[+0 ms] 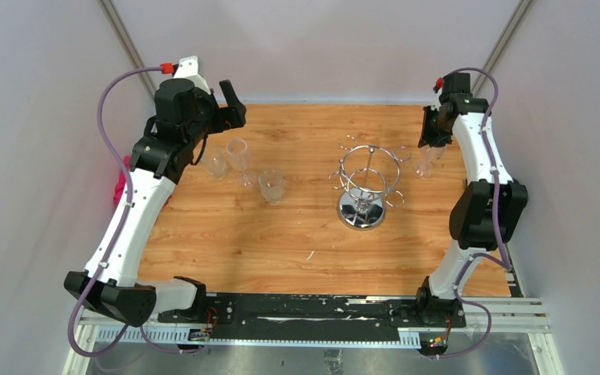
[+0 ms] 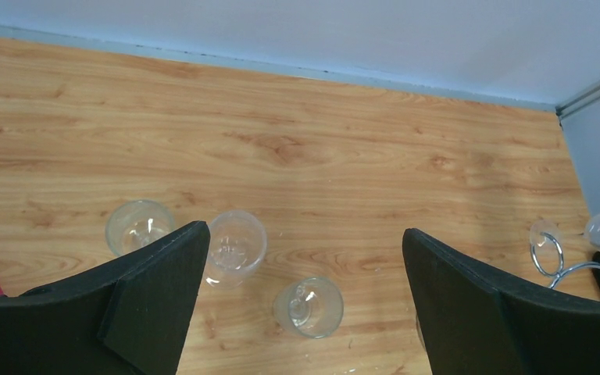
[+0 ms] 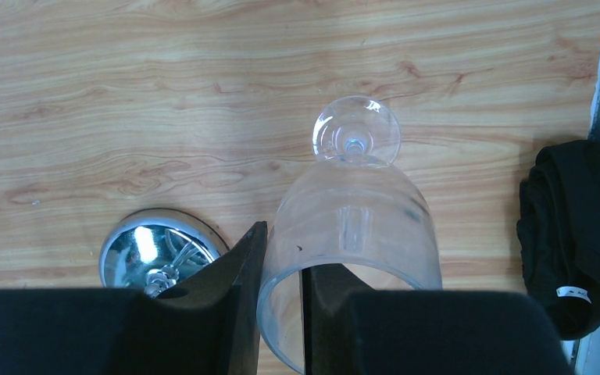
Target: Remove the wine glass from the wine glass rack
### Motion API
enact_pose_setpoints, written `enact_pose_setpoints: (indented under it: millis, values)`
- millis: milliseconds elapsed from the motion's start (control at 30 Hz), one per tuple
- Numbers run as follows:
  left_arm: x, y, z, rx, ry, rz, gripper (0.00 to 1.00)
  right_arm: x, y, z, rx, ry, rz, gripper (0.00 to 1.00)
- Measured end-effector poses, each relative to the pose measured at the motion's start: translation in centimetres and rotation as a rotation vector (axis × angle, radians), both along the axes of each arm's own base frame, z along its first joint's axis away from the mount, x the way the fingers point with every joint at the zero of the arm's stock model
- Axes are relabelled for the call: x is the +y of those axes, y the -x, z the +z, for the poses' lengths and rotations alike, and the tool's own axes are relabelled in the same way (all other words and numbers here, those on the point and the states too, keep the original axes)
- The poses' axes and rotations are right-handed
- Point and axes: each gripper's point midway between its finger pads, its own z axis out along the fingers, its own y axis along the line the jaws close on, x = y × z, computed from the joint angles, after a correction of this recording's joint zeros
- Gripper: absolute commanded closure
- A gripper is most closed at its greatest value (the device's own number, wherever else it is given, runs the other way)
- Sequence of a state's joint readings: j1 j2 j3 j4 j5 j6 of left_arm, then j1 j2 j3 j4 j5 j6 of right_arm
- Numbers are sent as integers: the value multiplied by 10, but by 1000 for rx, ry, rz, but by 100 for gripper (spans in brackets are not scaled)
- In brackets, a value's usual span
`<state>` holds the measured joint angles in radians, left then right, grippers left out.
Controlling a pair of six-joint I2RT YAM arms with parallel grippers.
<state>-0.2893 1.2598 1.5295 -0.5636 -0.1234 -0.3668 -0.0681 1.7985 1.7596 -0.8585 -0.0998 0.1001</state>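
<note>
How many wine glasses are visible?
2. One wine glass and two stemless glasses stand on the table left of the rack; a second wine glass is held by the right tool, right of the rack. None seems hidden.

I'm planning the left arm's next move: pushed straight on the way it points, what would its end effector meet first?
Likely the back wall, passing over the glasses on the table; depth is unclear, so it could hit wood first.
</note>
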Motion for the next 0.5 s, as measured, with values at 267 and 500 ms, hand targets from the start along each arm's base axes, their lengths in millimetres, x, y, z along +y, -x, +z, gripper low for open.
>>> enact_pose_setpoints:
  millis: [267,500]
  values:
    - [0,-1,-1,2,-1,0,0,-5,-4,-21,44,-19,-8,100]
    - [0,-1,-1,2,-1,0,0,-5,-7,-28,53,-40,-5,100]
